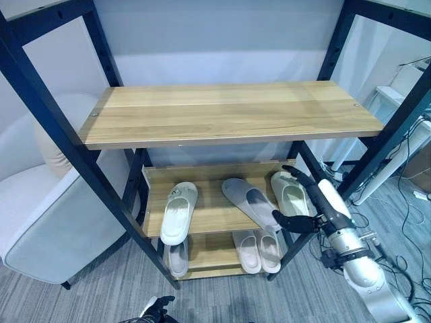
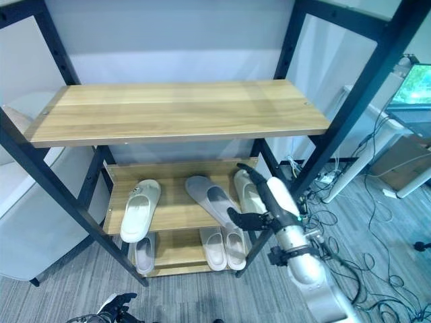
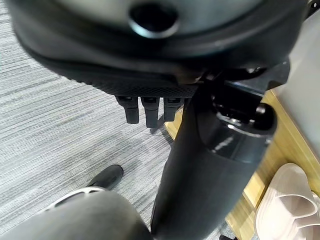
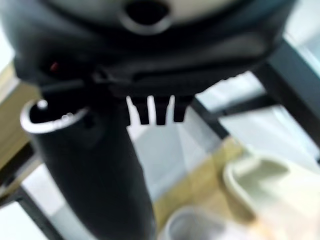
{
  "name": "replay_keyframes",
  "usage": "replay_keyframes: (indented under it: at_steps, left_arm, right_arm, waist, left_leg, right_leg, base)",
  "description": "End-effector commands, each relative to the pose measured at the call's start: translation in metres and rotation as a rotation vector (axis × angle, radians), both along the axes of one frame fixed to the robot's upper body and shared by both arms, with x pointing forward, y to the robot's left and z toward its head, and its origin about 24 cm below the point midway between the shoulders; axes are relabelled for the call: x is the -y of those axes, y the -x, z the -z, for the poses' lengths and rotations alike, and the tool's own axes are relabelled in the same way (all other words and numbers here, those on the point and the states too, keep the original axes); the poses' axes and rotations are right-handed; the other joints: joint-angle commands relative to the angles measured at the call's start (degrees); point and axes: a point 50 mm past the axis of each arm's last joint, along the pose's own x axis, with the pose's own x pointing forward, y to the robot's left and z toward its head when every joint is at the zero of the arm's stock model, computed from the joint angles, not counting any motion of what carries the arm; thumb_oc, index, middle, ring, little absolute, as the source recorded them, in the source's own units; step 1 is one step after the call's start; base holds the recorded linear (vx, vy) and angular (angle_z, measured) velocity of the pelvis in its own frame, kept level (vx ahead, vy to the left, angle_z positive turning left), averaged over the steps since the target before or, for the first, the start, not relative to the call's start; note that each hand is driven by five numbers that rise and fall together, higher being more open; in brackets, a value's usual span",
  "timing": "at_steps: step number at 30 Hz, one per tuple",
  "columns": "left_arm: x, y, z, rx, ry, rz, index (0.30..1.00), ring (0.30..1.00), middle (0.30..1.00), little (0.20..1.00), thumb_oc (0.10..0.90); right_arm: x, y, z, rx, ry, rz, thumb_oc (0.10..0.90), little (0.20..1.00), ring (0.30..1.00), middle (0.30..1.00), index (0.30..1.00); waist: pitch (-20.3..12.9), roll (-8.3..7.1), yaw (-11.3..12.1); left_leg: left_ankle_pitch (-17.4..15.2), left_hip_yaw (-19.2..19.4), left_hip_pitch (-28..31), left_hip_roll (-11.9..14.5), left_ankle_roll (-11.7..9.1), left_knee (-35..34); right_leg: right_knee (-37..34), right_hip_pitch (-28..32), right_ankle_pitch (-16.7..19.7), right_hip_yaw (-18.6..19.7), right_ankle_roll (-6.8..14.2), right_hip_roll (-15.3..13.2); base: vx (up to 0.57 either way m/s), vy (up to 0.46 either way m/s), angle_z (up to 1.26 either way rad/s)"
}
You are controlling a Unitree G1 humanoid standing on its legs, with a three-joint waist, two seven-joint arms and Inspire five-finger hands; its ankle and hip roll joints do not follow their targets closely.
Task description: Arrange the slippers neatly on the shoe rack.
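The shoe rack's middle shelf [image 1: 209, 215] carries three slippers. A white one [image 1: 179, 212] lies at the left, a grey one [image 1: 248, 202] lies slantwise in the middle, and a cream one [image 1: 289, 195] sits at the right end. On the bottom shelf are a grey slipper [image 1: 177, 257] and a pale pair [image 1: 258, 250]. My right hand [image 1: 311, 208] is open at the middle shelf's right front corner. Its fingers reach over the cream slipper [image 4: 265, 185] and its thumb points at the grey slipper's heel. My left hand [image 1: 158, 309] hangs low by the floor, open and holding nothing.
The top wooden shelf [image 1: 229, 111] is bare. Black rack posts [image 1: 74, 155] frame the shelves on both sides. A pale armchair [image 1: 47, 215] stands to the left. White table legs [image 1: 397, 168] and loose cables lie on the carpet at the right.
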Motion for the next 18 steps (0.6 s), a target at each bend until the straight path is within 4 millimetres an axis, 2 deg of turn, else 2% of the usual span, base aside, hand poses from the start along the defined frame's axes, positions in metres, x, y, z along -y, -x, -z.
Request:
replay_keyframes:
  at_steps: [1, 9, 12, 18]
  left_arm:
    - [0.025, -0.003, 0.003, -0.004, 0.057, 0.114, 0.900, 0.900, 0.900, 0.900, 0.800]
    - [0.016, 0.004, 0.004, -0.024, 0.041, 0.107, 0.900, 0.900, 0.900, 0.900, 0.800]
    - [0.014, 0.003, 0.003, -0.021, 0.035, 0.104, 0.900, 0.900, 0.900, 0.900, 0.800]
    - [0.012, 0.000, 0.002, -0.007, 0.026, 0.092, 0.900, 0.900, 0.900, 0.900, 0.800]
  right_arm:
    - [0.011, -0.019, -0.054, 0.278, 0.100, 0.026, 0.800, 0.900, 0.900, 0.900, 0.900]
    - [0.040, -0.042, -0.039, 0.169, 0.267, 0.147, 0.800, 0.900, 0.900, 0.900, 0.900]
    - [0.045, -0.051, -0.031, 0.138, 0.292, 0.183, 0.800, 0.900, 0.900, 0.900, 0.900]
    - [0.047, -0.062, -0.031, 0.148, 0.325, 0.227, 0.800, 0.900, 0.900, 0.900, 0.900]
  waist:
    - [-1.21, -0.85, 2.89]
    - [-0.14, -1.52, 5.03]
    - [0.51, -1.69, 5.90]
    - [1.42, -1.85, 7.13]
  left_leg:
    - [-1.74, -0.66, -1.01, 0.03, -2.81, 0.39]
    - [-1.45, -1.86, -1.73, -0.03, -2.97, 0.39]
    - [-1.11, -2.38, -2.62, -0.04, -2.96, 0.39]
    - [-0.62, -3.21, -4.26, -0.22, -2.92, 0.39]
  right_leg:
    - [1.04, 3.33, -4.04, -2.23, 3.97, 0.68]
    - [1.00, 2.92, -4.07, -3.15, 4.05, 0.73]
    - [0.99, 2.28, -4.02, -3.50, 4.14, 0.75]
    - [0.97, 1.15, -3.90, -4.04, 4.11, 0.69]
  base:
    - [0.03, -0.001, 0.03]
    - [0.03, 0.008, 0.10]
    - [0.01, 0.011, 0.13]
    - [0.01, 0.014, 0.11]
